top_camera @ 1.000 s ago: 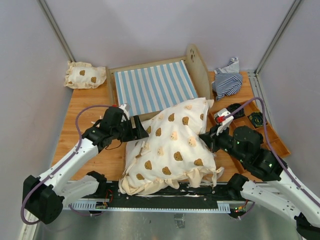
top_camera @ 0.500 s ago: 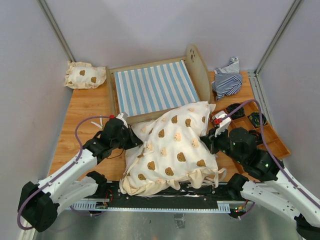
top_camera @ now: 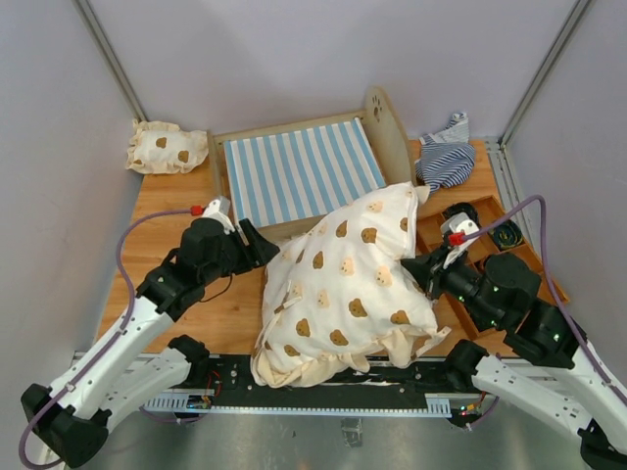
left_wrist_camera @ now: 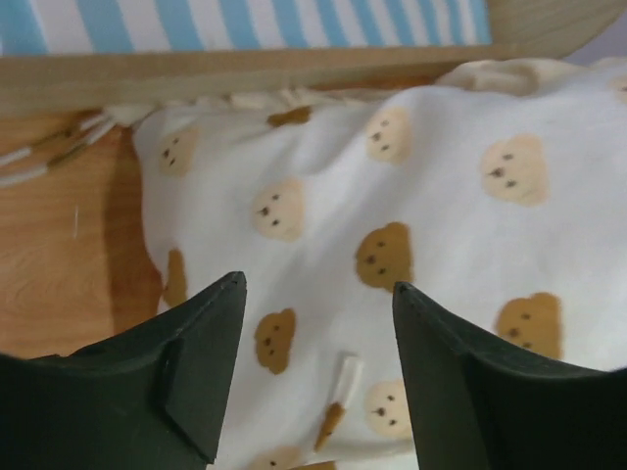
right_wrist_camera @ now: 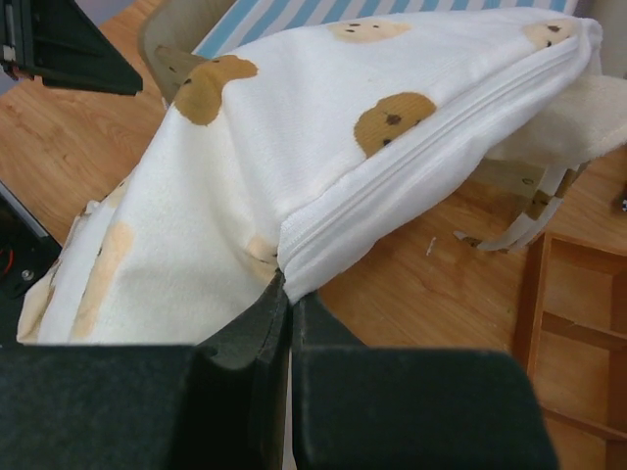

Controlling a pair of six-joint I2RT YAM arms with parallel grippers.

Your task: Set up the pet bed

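The pet bed (top_camera: 299,171), a light-wood frame with a blue-and-white striped base and a rounded end board, stands at the back middle; its near rail shows in the left wrist view (left_wrist_camera: 245,69). A large cream bear-print cushion (top_camera: 343,284) lies in front of it, its far corner leaning on the bed's near right corner. My right gripper (top_camera: 428,275) is shut on the cushion's zippered right edge (right_wrist_camera: 294,259) and holds it lifted. My left gripper (top_camera: 257,247) is open and empty at the cushion's left edge (left_wrist_camera: 392,225).
A small bear-print cushion (top_camera: 167,147) lies at the back left. A striped cloth (top_camera: 446,157) lies at the back right. A compartmented wooden tray (top_camera: 524,257) holding dark items sits on the right, behind my right arm.
My right gripper has lifted the cushion's right edge. My left gripper has let go of the cushion's left edge, opened and risen.
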